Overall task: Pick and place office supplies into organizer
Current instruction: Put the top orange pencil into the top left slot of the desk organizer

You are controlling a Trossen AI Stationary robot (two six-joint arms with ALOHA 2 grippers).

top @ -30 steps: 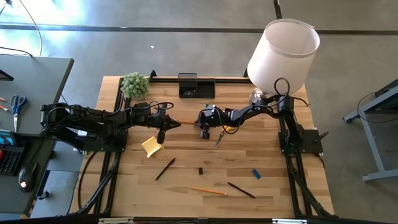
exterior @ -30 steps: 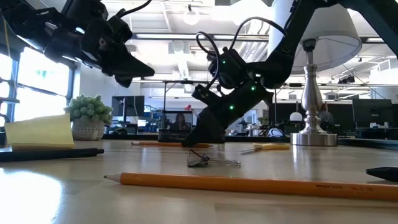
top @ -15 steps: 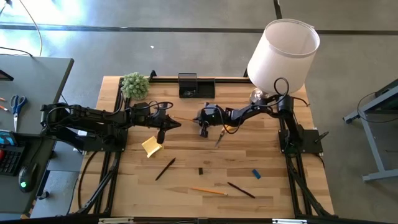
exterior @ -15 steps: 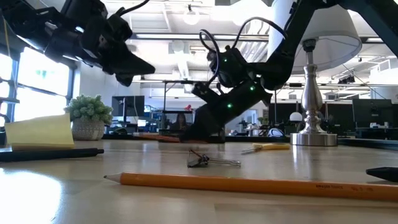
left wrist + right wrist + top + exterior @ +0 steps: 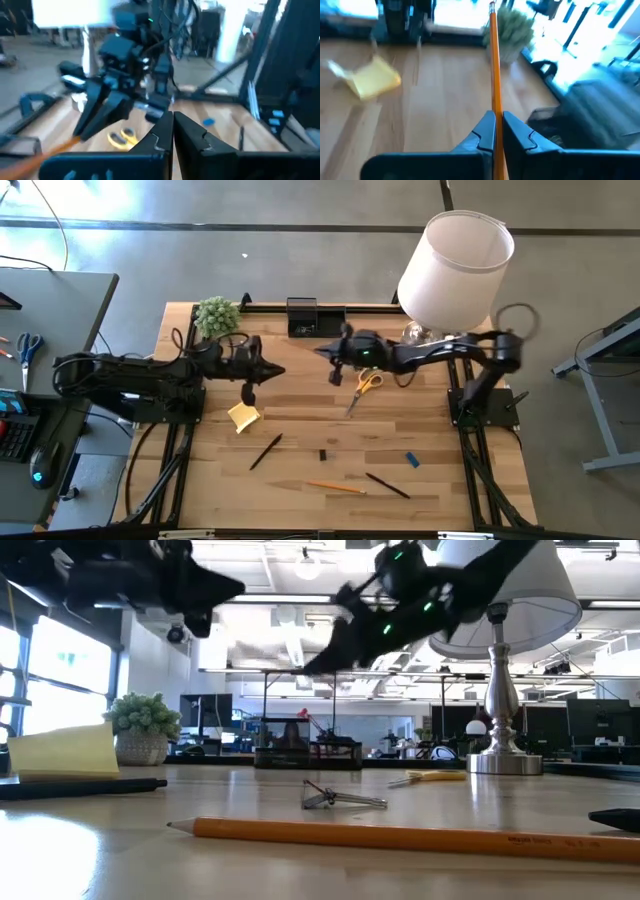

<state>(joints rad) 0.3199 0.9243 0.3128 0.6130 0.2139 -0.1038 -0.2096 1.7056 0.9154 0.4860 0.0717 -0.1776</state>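
My right gripper (image 5: 324,351) hangs above the table between the yellow-handled scissors (image 5: 362,388) and the black organizer (image 5: 315,318), shut on an orange pencil (image 5: 495,60). My left gripper (image 5: 275,370) is shut on nothing, in the air over the table's left half (image 5: 173,120). Flat on the table lie the yellow sticky-note pad (image 5: 243,416), a black pen (image 5: 265,451), a second orange pencil (image 5: 335,487), another black pen (image 5: 387,485), a blue block (image 5: 412,460) and a small black clip (image 5: 322,454). My right gripper pinches the orange pencil between its two fingers (image 5: 485,131). The pencil lies along the fingers, and a long stretch of its shaft (image 5: 495,100) sticks out ahead of the tips. It is lifted clear of the table and roughly level.
A small green plant (image 5: 216,315) stands at the far left corner, left of the organizer. The white-shaded lamp (image 5: 455,265) stands at the far right, behind my right arm. A side desk (image 5: 40,330) lies beyond the table's left edge.
My right gripper, which was down at the table beside the scissors, has risen and swung toward the far edge, carrying the orange pencil up off the wood. My left gripper has also risen and drawn back slightly toward the left.
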